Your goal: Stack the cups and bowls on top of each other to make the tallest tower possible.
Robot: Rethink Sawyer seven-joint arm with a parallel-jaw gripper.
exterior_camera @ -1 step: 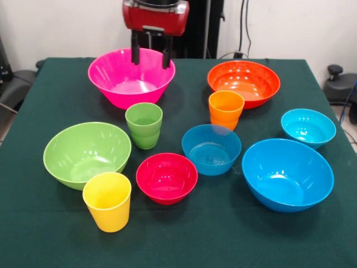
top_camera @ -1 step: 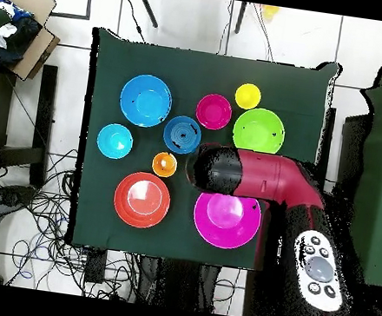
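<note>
Above the green cup, end effector (exterior_camera @ -1 step: 150, 56) open and empty. Green cup (exterior_camera @ -1 step: 144, 125) just below, upright, unstacked

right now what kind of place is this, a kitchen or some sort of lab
Most likely a robotics lab, not a kitchen. A robot arm hangs over a table under green cloth, plastic bowls and cups are spread out as test items, and loose cables trail over the tiled floor beside it.

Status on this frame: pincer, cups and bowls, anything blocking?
Pincer open, empty, above the green cup. Three cups and seven bowls all separate on the table, nothing stacked. Nothing blocking.
</note>
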